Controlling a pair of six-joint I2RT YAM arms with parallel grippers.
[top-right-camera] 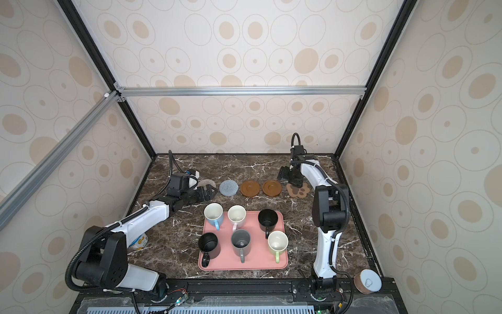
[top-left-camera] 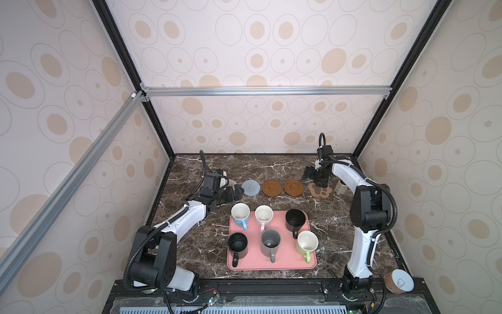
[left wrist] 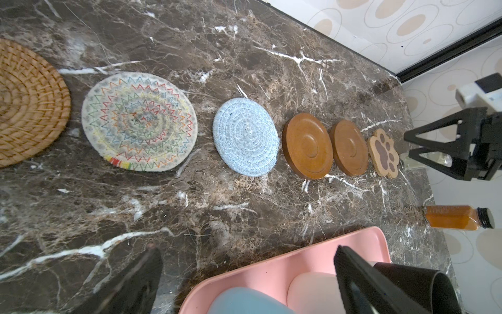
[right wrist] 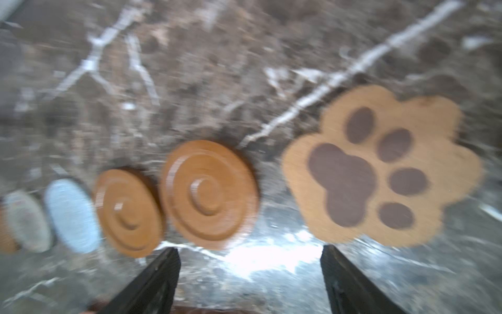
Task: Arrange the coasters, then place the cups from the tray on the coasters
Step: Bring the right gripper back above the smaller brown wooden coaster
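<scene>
The right gripper point(right wrist: 250, 248) hangs over the table, jaws wide and empty. Just beyond its fingertips lies the paw-shaped coaster point(right wrist: 380, 168), ending a row with the two wooden discs point(right wrist: 209, 193), grey-blue mat point(left wrist: 245, 137), cream mat point(left wrist: 140, 122) and rattan mat point(left wrist: 27, 108), spaced apart, probably so each takes one cup. The left gripper point(top-left-camera: 235, 193), fully open and empty, hovers near the tray point(top-left-camera: 288, 261) corner, the light blue cup point(top-left-camera: 240, 214) nearest; all six cups stand on the tray.

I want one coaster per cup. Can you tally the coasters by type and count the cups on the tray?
Rattan coaster: 1
Cream woven coaster: 1
Grey-blue woven coaster: 1
Wooden disc coasters: 2
Paw-shaped coaster: 1
Cups on the tray: 6
Total: 6 coasters, 6 cups, 12 things.
</scene>
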